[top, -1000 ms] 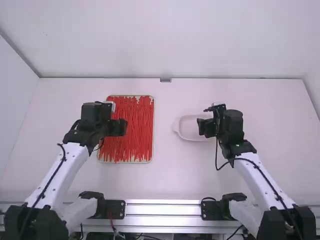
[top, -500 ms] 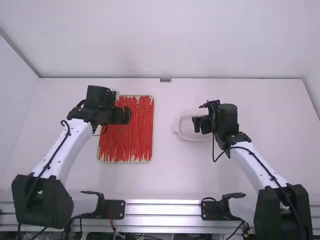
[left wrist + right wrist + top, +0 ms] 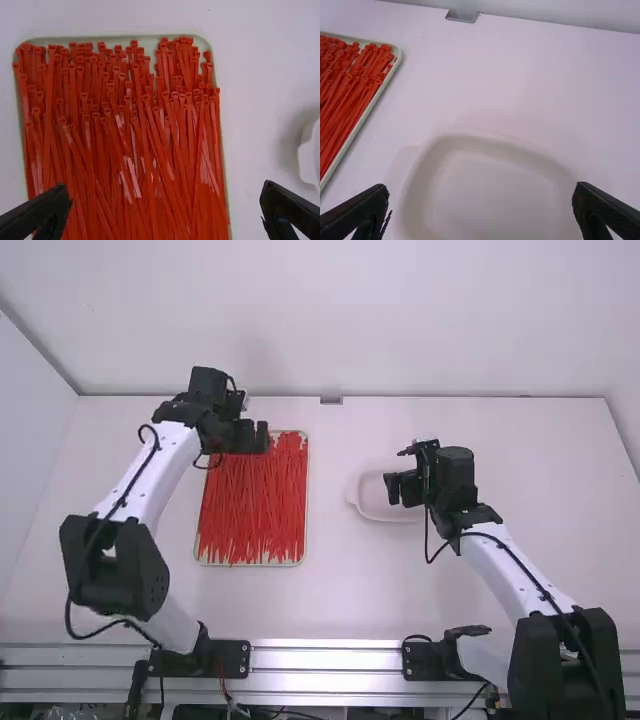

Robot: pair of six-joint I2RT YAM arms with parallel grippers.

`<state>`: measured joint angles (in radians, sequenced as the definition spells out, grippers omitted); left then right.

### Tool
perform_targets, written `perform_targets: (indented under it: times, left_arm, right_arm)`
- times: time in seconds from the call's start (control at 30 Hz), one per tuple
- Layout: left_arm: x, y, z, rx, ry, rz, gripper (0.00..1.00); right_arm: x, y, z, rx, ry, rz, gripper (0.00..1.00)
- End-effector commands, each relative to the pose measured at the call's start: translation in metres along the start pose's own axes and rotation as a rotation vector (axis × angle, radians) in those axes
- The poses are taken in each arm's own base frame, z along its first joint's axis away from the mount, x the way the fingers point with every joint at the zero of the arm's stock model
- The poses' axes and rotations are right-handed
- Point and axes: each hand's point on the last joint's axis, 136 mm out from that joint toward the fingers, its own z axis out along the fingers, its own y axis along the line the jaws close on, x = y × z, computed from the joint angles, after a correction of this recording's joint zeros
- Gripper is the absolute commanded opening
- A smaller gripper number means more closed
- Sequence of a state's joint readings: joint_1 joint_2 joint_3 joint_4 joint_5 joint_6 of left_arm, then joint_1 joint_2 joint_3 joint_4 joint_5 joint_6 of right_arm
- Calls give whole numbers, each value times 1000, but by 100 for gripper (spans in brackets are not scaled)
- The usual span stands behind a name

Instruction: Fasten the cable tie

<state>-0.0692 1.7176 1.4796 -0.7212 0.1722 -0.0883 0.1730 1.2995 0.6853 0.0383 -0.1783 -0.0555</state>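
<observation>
Your left gripper [image 3: 248, 436], jaws wide and empty, hovers over the far end of the red plastic cable ties [image 3: 255, 502], their lengths running near-to-far on the pale rectangular tray [image 3: 250, 562]; your open right gripper [image 3: 398, 487] sits farther off

Looking forward and down from high up, well back from the tray's [image 3: 250, 564] near edge. From the left wrist, close above the tray [image 3: 115, 38]; from the right wrist, low beside the tray [image 3: 370, 95] — sharing its far end across all 3.
</observation>
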Motion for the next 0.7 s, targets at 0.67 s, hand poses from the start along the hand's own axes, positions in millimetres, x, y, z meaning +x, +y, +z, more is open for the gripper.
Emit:
perform_targets:
  times: [0.67]
  left_arm:
    - [-26, 15, 88, -34, -15, 20, 99]
  right_arm:
    - [-13, 2, -1, -7, -20, -5, 98]
